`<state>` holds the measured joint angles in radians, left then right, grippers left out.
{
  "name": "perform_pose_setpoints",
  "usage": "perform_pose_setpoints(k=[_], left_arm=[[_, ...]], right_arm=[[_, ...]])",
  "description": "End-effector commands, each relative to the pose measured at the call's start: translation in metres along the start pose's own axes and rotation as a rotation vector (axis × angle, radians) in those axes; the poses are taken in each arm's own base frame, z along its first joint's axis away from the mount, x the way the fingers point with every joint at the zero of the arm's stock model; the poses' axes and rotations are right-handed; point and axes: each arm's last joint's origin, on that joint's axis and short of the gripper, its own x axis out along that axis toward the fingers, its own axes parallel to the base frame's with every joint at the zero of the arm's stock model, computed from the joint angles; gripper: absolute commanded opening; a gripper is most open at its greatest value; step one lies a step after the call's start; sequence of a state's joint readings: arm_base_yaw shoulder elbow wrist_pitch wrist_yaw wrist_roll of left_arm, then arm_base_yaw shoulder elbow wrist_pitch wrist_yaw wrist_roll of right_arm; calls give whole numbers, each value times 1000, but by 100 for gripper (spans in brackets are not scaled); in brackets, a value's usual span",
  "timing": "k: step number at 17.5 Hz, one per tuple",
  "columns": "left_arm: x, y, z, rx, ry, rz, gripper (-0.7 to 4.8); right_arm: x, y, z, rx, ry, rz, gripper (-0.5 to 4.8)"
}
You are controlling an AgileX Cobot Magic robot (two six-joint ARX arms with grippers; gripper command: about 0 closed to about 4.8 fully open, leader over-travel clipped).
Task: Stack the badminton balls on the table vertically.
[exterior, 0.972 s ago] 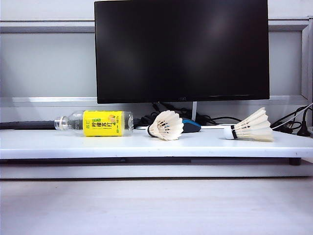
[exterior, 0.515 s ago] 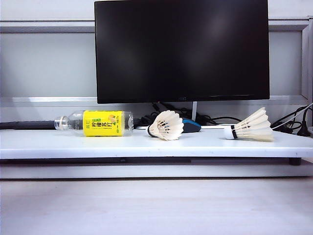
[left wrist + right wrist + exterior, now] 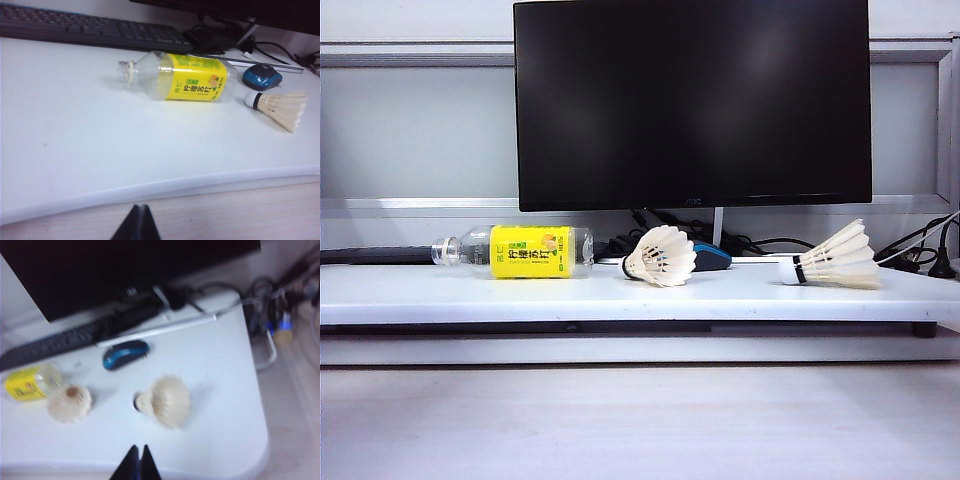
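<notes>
Progress: nothing is stacked yet. Both shuttlecocks lie on their sides on the white bench, well apart from each other.
Middle shuttlecock: on its side just in front of the blue mouse, feather skirt turned toward the outside camera.
Right shuttlecock: on its side near the right end of the bench, cork tip pointing toward the middle, nothing touching it.
Still to do: pick one shuttlecock up, stand the other on its cork or skirt, and nest them one over the other. My guess is that all of this lies ahead.
My left jaws: pressed together to a dark point with nothing between them, low over the front edge of the bench, near the bottle and away from any shuttlecock.
My right jaws: also closed and empty, above the front of the bench, with both shuttlecocks ahead of them; neither is touched.
Other things: a clear bottle with a yellow label lies on its side left of the middle shuttlecock; a dark monitor stands behind.
Hard to make out: my right wrist picture is blurred, so feather detail and the dark bands are lost there. Neither arm shows in the outside view. The mouse is half hidden behind the middle shuttlecock.
</notes>
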<state>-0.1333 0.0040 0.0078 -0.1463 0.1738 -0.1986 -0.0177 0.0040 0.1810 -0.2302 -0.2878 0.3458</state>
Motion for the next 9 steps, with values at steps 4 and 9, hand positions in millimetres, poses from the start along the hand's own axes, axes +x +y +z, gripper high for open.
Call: perform_pose_setpoints(k=[4, 9], left_arm=[[0, 0, -2, -147, 22, -24, -6], [-1, -9, 5, -149, 10, -277, -5]], right_arm=[[1, 11, 31, 6, 17, 3, 68], [24, 20, 74, -69, 205, -43, 95]])
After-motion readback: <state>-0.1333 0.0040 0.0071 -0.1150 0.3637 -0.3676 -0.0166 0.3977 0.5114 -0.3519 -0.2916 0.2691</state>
